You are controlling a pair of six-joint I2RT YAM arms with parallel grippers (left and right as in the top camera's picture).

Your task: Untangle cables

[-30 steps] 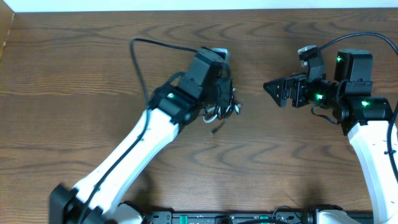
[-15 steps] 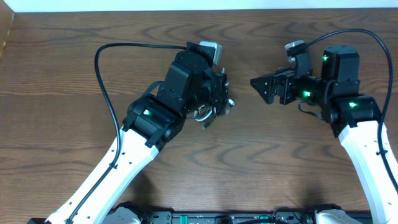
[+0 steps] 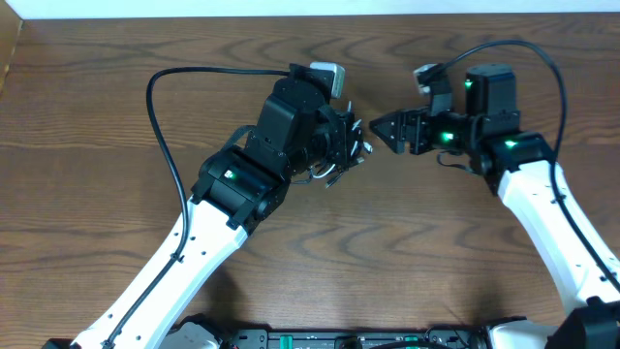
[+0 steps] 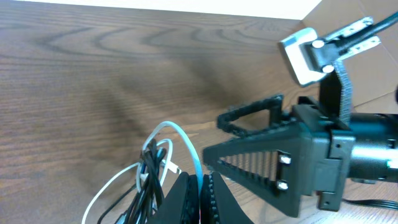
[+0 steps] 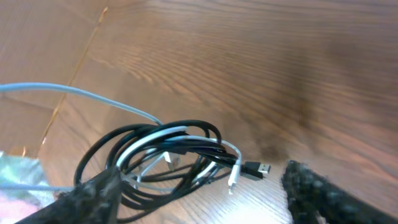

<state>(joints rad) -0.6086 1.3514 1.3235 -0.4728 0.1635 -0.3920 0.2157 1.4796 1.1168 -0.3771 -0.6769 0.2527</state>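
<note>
The black cable (image 5: 155, 132) and the white cable (image 5: 144, 142) hang looped together in one tangle above the wooden table, with a black USB plug (image 5: 259, 168) and a white plug (image 5: 233, 181) sticking out. My left gripper (image 3: 351, 145) is shut on a loop of the white cable (image 4: 181, 135), with the tangle (image 3: 332, 173) hanging just below it. My right gripper (image 3: 380, 130) is open, and its tips are right beside the left gripper. In the right wrist view its fingers (image 5: 93, 194) straddle the tangle. It also shows in the left wrist view (image 4: 267, 146).
The left arm's thick black wire (image 3: 163, 92) arcs over the table's back left. The table's far edge (image 3: 310, 14) meets a white strip, and its left edge (image 3: 12, 58) is near the corner.
My right arm has moved left, up to the tangle and the left gripper. My left gripper has moved up, still holding the white cable.
</note>
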